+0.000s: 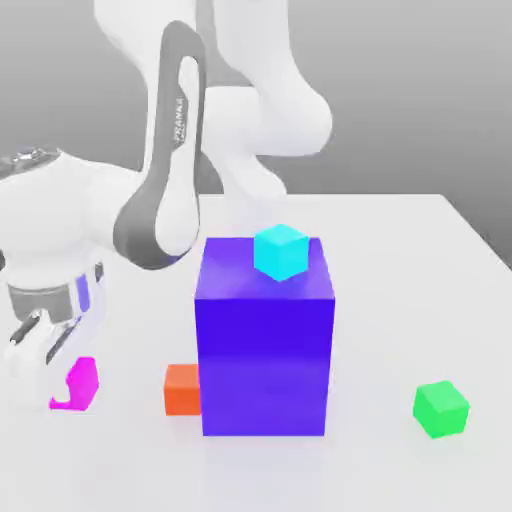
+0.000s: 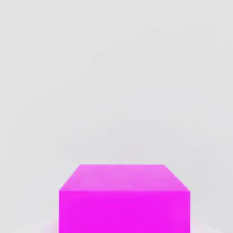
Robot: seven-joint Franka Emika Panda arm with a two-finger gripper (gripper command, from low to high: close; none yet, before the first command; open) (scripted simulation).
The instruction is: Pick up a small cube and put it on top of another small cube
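Magenta cube lies nearest the hand camera; from where I stand, it is at 8 o'clock in the exterior view, low by the tabletop. End effector: closed on the cube. Orange cube at 7 o'clock, beside the blue block; green cube at 4; cyan cube atop the block. Risks, my judgement: shallow grip could let the cube slip on lifting; low sideways travel could knock orange or block, toppling cyan; off-centre release could tip the stack.
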